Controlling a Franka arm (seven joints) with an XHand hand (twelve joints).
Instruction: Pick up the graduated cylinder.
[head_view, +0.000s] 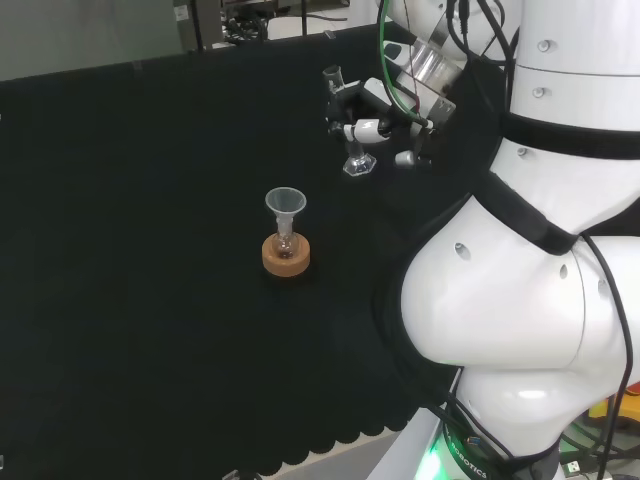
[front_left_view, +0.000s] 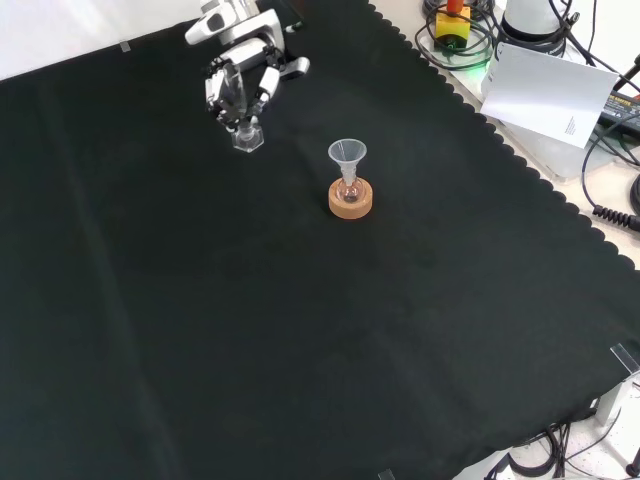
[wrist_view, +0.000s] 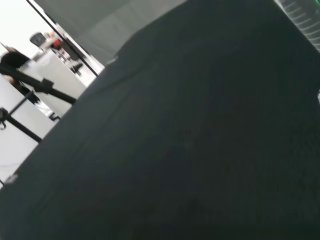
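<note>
Two pieces of glassware are in view: a clear graduated cylinder at the far side of the bench with its black cloth, and, well apart from it, a small flask in a cork ring with a funnel in its neck. The hand is closed around the cylinder's upper part, its fingers curled about the tube in the front view, while the hexagonal foot shows just below them; whether it has cleared the surface of the cloth cannot be told. In the head view the cylinder's rim pokes out above the hand. The risk from here, as a judgement: smooth, narrow glass could slip or tilt within the fingers as the arm rises, and the heavy foot could swing it out of true and let it drop onto the cloth.
</note>
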